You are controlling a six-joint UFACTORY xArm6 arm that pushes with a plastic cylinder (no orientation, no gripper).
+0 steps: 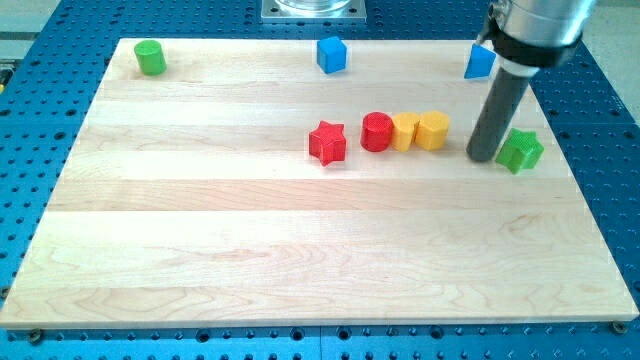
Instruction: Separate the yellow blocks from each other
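Observation:
Two yellow blocks sit touching each other right of the board's middle: a yellow block [405, 131] on the left and a yellow hexagonal block [433, 130] on the right. A red cylinder [376, 131] touches the left yellow block, so the three form a row. My tip [484, 156] is on the board to the right of the yellow hexagonal block, a short gap away from it. A green star block [520, 150] lies just right of my tip, close to the rod or touching it.
A red star block [327, 142] lies left of the red cylinder. A blue cube [331, 54] sits at the view's top middle, a blue block [479, 62] at the top right beside the rod, and a green cylinder [150, 57] at the top left corner.

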